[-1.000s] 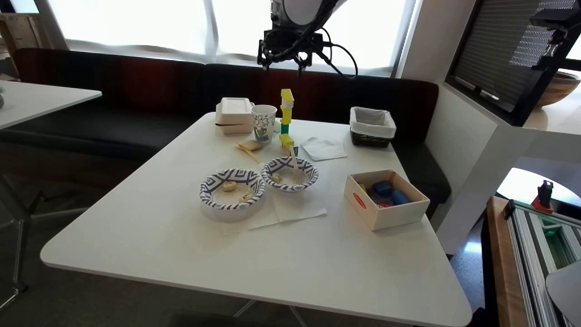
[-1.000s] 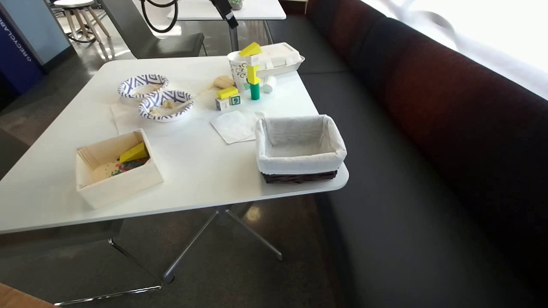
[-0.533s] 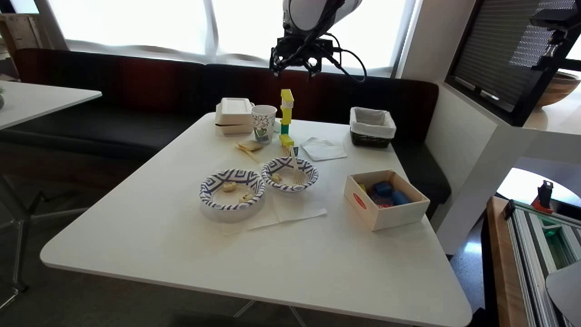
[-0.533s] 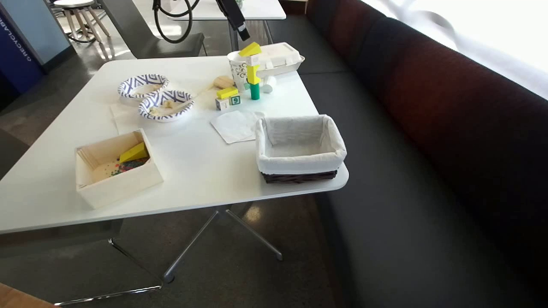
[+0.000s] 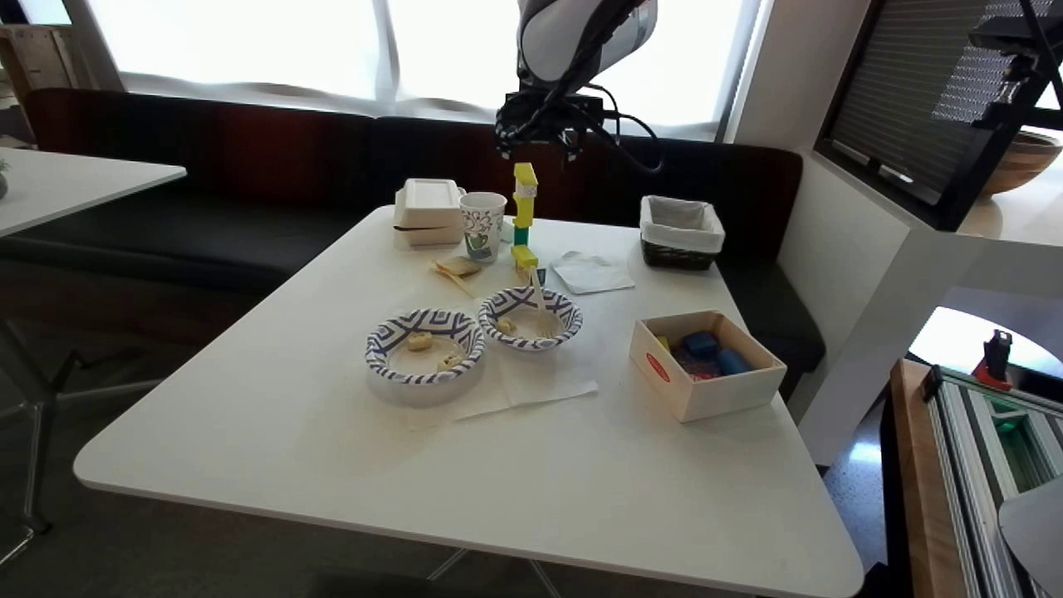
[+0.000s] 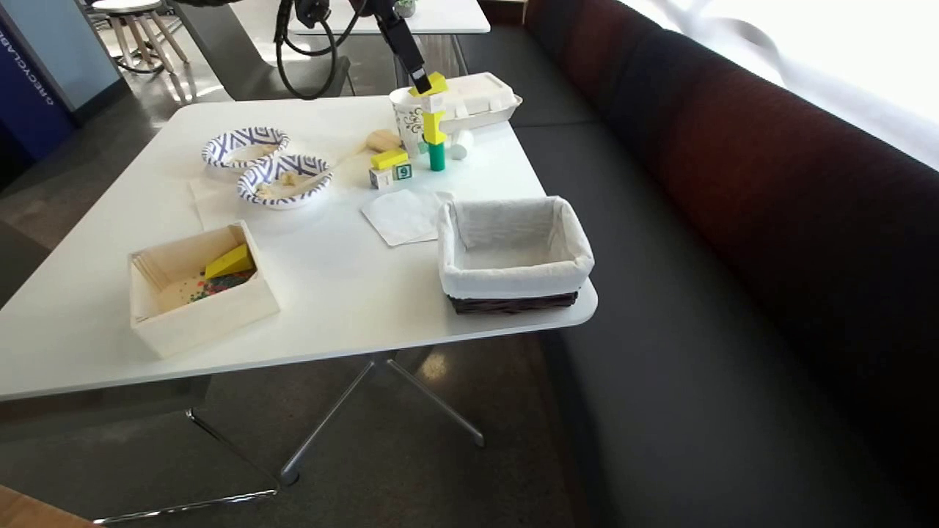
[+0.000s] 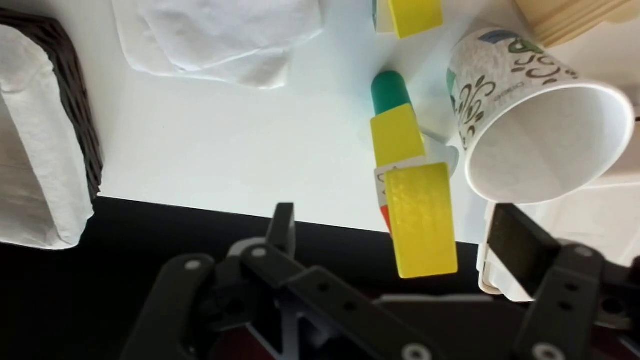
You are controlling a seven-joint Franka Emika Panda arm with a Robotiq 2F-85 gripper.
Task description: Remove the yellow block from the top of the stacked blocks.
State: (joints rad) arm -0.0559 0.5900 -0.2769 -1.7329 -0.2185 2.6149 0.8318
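Note:
The top yellow block [image 5: 525,174] sits on a stack that also shows in an exterior view [image 6: 438,83]. Below it are a white letter block [image 6: 433,103], another yellow block [image 6: 434,129] and a green cylinder [image 6: 436,156] standing on the table. In the wrist view, the top yellow block [image 7: 422,222] lies between the two fingers, with a gap on each side. My gripper [image 7: 392,215] is open and empty. In an exterior view my gripper [image 5: 538,154] is at about the height of the stack's top; its fingertips do not visibly touch the block.
A paper cup [image 7: 545,140] stands close beside the stack, with a takeout box [image 6: 477,103] behind it. A yellow block on letter blocks [image 6: 390,158], napkins [image 6: 403,216], a lined basket [image 6: 513,282], two bowls [image 5: 423,374] and a wooden box [image 5: 731,399] share the table.
My gripper has come down from above to the level of the stack's top, after shifting rightward in an exterior view. The blocks have not moved.

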